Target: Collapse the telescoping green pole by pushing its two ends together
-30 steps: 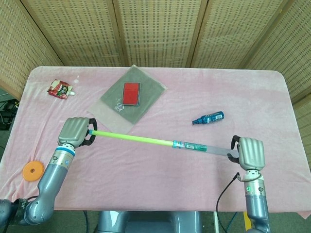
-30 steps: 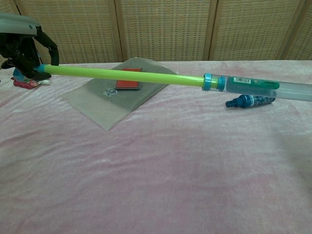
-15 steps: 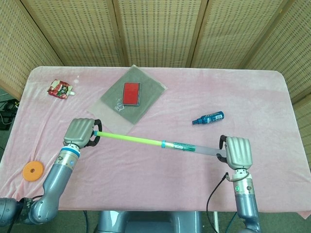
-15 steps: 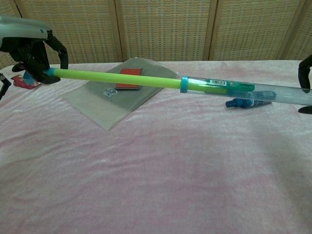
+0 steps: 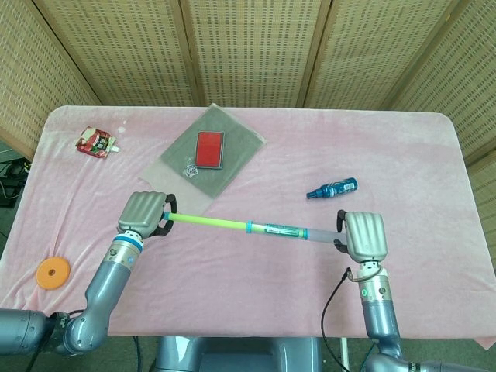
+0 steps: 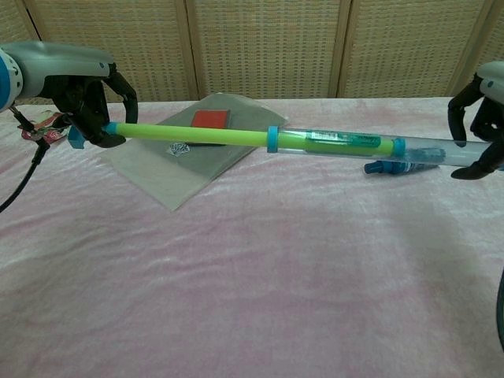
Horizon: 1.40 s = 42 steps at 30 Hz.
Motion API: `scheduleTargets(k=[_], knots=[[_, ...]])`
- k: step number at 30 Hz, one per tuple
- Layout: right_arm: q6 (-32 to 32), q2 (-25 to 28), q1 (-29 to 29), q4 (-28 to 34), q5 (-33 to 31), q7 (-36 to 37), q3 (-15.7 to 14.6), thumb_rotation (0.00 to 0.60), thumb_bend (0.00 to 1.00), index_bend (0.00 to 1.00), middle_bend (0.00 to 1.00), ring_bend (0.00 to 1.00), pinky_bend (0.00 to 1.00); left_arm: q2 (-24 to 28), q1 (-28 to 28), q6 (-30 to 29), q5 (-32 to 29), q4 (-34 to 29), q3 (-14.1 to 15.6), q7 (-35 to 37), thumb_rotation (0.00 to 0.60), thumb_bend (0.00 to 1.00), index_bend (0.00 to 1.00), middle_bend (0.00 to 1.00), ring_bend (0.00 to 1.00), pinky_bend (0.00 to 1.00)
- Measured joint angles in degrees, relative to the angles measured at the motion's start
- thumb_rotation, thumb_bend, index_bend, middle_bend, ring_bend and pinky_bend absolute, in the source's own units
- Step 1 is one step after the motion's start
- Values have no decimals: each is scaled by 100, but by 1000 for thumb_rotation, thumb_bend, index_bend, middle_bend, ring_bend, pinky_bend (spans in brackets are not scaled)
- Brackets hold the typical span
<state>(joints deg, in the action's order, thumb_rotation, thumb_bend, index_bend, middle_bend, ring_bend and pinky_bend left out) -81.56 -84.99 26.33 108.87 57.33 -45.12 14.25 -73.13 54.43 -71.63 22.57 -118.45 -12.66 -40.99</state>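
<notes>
While raised, robot hands (image 5: 146,215) (image 5: 363,235) grip pole (image 5: 232,225) ends.

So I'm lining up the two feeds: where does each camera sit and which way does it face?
Head view: high up, looking steeply down on the pink table; both forearms show, left hand and right hand holding the green pole.
Chest view: low, near table height, looking across toward the screen; only the hands show at the frame edges.
Shared: pole, both hands, blue bottle, grey pouch.
</notes>
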Motion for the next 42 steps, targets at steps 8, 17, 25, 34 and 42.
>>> scheduleTargets(k=[8, 17, 25, 34, 42], knots=[[20, -132, 111, -34, -113, -124, -27, 600, 575, 805, 1000, 1000, 926, -337, 185, -9, -196, 185, -31, -129, 600, 757, 854, 916, 822, 747], [-72, -229, 229, 62, -30, -279, -73, 600, 571, 806, 1000, 1000, 926, -632, 328, -79, -339, 332, -62, -219, 600, 758, 854, 916, 822, 747], [-116, -372, 319, 118, 46, -426, -159, 600, 565, 807, 1000, 1000, 926, -729, 365, -110, -343, 348, -86, -210, 600, 757, 853, 916, 822, 747], [-218, -576, 427, 183, 20, -690, -194, 600, 563, 808, 1000, 1000, 925, -776, 429, -62, -433, 363, -146, -213, 600, 758, 852, 916, 822, 747], [-218, -690, 532, 153, -77, -819, -169, 600, 561, 808, 1000, 1000, 925, -829, 491, -13, -511, 393, -160, -233, 600, 757, 852, 916, 822, 747]])
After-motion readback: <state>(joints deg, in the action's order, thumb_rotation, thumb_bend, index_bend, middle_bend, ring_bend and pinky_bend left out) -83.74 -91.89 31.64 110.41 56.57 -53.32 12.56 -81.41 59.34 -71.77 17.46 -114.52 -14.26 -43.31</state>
